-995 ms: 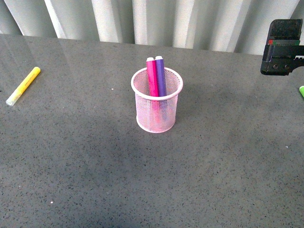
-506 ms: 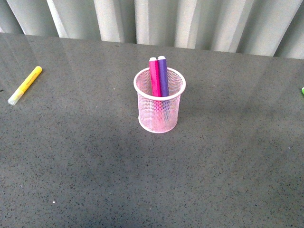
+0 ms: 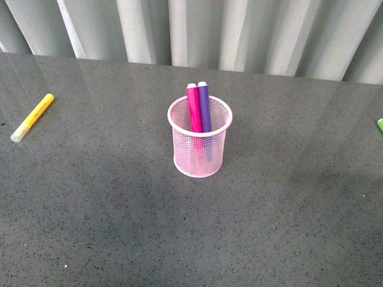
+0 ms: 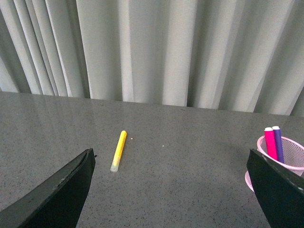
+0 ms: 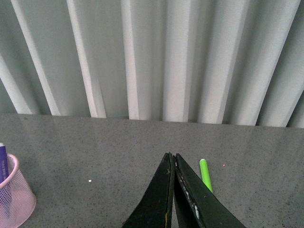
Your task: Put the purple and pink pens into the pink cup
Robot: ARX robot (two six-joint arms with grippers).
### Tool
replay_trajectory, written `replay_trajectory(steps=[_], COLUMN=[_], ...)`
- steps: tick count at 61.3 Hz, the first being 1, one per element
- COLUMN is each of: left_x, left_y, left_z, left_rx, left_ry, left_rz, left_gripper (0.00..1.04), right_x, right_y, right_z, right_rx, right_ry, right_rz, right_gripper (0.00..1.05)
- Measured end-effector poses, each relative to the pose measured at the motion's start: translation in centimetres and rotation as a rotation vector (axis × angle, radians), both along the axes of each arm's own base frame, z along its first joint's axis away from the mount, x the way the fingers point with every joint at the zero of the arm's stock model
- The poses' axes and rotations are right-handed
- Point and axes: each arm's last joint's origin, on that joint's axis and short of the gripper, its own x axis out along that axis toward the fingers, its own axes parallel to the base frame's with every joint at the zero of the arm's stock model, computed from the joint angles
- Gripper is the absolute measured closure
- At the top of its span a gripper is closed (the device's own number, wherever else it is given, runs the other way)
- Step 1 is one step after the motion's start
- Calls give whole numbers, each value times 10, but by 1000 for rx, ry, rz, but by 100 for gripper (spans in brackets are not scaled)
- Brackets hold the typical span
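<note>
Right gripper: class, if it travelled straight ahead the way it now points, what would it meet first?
Probably nothing on the table. The right gripper, jaws shut, points over bare table toward the curtain. The green marker lies just beside that line and the pink cup well off it, though depth is unclear.

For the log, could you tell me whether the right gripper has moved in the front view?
Yes. It was up right of the cup a second ago; now it is gone from that view.

Stray markers on the grey worktop [image 3: 108, 227]

A yellow marker [image 3: 32, 117] lies far left; a green marker [image 5: 205, 175] lies far right, before pale curtains [image 3: 197, 30].
</note>
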Motion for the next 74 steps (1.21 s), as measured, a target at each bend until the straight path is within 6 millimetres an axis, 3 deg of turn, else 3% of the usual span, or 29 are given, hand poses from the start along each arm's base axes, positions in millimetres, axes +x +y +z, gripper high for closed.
replay_trajectory(steps=[35, 74], left_x=[0, 0], left_y=[0, 0], left_z=[0, 0], left_rx=[0, 0], left_ry=[0, 0], left_rz=[0, 0], left_gripper=[7, 7], right_x=[-27, -44], right_y=[0, 0], right_z=[11, 12], right_rx=[0, 0], right_ry=[-34, -39], right_rz=[3, 3], right_gripper=[101, 102])
